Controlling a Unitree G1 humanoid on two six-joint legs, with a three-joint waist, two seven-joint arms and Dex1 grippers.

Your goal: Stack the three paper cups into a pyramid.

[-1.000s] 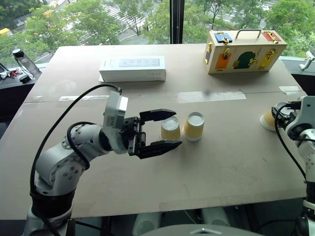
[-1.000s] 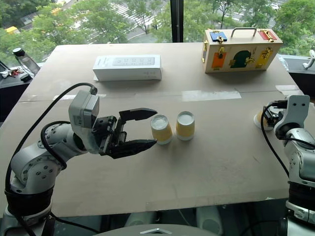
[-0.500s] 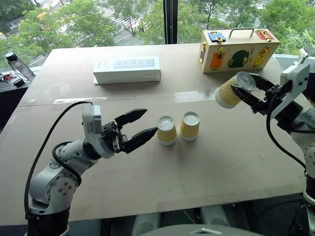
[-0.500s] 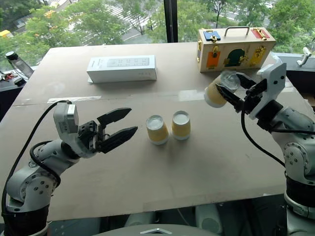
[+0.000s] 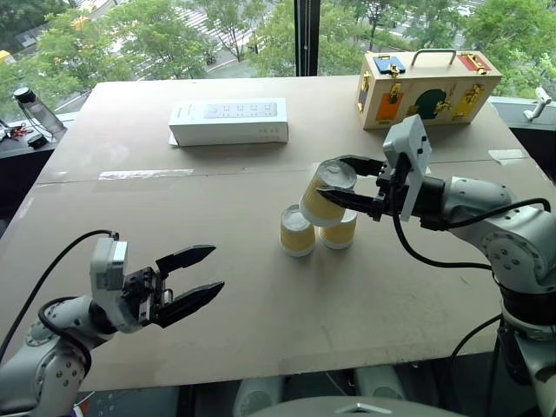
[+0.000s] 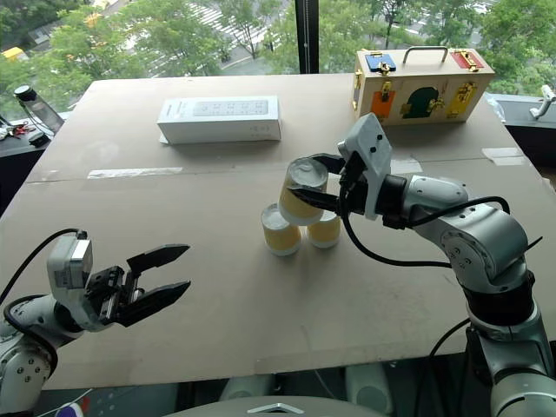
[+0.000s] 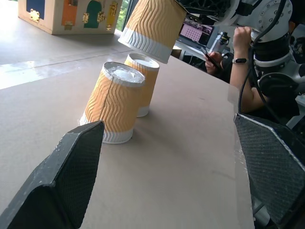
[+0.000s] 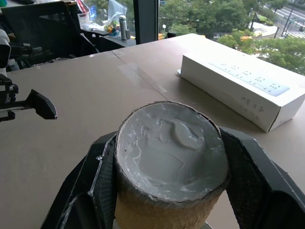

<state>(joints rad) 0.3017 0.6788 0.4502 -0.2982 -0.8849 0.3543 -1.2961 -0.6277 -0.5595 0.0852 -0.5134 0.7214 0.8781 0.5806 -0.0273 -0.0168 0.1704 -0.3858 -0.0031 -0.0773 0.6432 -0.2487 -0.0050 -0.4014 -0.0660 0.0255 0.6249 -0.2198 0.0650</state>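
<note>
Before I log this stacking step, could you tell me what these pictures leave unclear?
- Whether the held cup already touches the base cups: the head views look down on it, and the left wrist view cuts its top off.
- Right-hand base cup: largely covered by the held cup and the right tool.
- Base cups in the right wrist view: hidden beneath the held cup.
- Print on the white box: too small.

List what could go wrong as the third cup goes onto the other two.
1. The right gripper holds the third cup tilted above the two base cups; released at that angle, it would likely tip off.
2. The base cups stand upside down, close together, unsupported; a low approach could knock them apart.
3. The left gripper hangs open off to the side, too far to steady anything.
</note>
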